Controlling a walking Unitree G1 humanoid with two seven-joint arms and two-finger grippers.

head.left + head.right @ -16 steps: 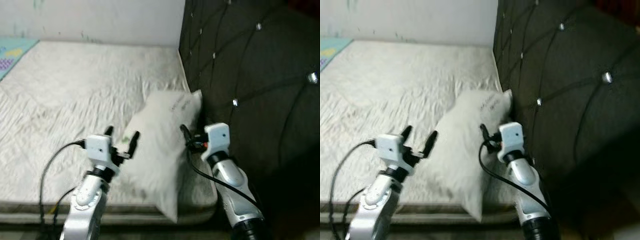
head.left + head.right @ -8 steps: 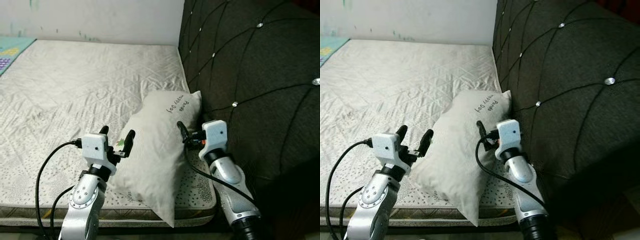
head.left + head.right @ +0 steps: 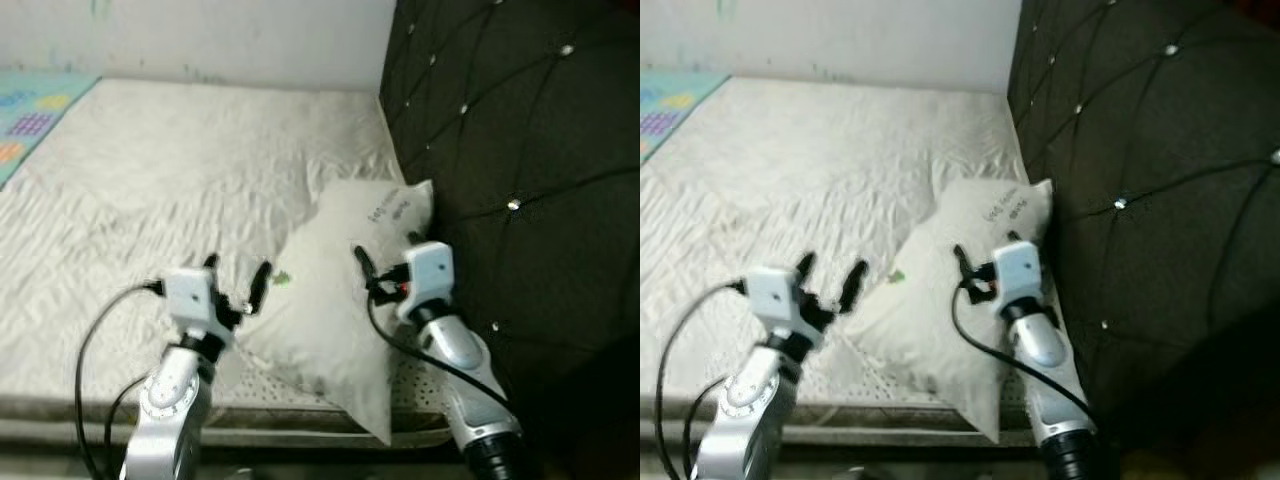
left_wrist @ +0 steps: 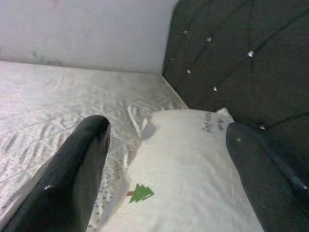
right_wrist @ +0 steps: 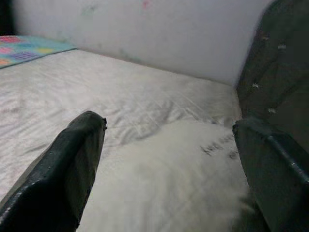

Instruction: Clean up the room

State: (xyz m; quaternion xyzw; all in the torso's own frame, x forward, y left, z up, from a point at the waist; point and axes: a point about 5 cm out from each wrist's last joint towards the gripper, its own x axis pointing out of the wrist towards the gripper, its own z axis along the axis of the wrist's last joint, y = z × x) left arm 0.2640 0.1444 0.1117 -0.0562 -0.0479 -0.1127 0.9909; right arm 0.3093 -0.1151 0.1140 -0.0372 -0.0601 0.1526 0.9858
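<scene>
A white pillow (image 3: 345,290) with small black lettering and a green tree mark lies slanted on the grey quilted mattress (image 3: 150,190), its top corner against the dark tufted headboard (image 3: 520,150). My left gripper (image 3: 236,276) hovers open at the pillow's lower left edge. Over the pillow's right side, close to the headboard, my right gripper (image 3: 385,260) hangs open. In the left wrist view the pillow (image 4: 183,164) lies between the two black fingers (image 4: 77,164). The right wrist view has the pillow (image 5: 174,179) just ahead of the wide-spread fingers (image 5: 63,169).
A white wall (image 3: 200,35) runs behind the mattress. A colourful play mat (image 3: 30,115) lies at the far left. The mattress front edge (image 3: 300,425) is just below the grippers. Bare mattress stretches to the left of the pillow.
The whole picture has shifted right and blurred, so the camera moved. Both grippers stay open in about the same places beside the pillow.
</scene>
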